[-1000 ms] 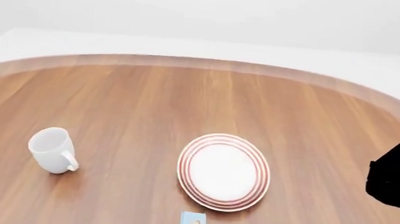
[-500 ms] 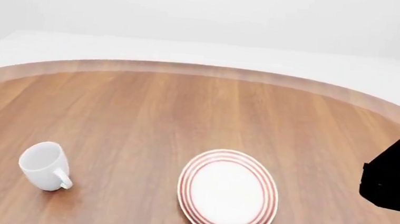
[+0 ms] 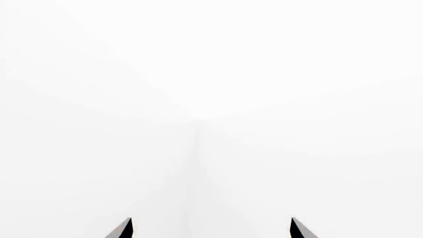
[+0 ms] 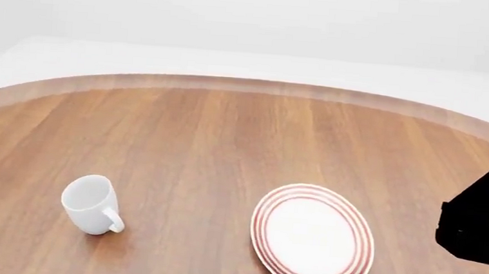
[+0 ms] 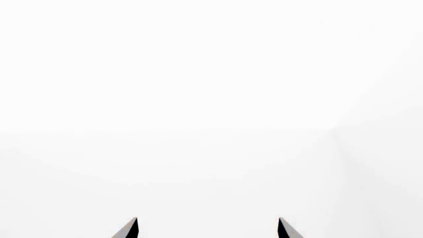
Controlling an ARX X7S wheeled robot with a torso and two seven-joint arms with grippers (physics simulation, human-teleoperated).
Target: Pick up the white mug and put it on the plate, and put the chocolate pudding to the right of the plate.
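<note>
— Mug location?
— White mug point(image 4: 92, 204) stands upright on the surface point(image 4: 226, 142), left of the plate point(image 4: 313, 237).
— Handling?
— Probably rigid, glossy, slippery; I'd pinch its rim. My left end effector point(image 3: 210, 229) and right end effector point(image 5: 206, 229) gape empty.

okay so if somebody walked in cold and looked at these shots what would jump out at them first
Probably the plate, white with red-orange rings, lying low and right of centre on the wooden table. Next, the white mug standing alone to its left, handle toward the right. Both wrist views show only blank white beyond dark fingertips.
</note>
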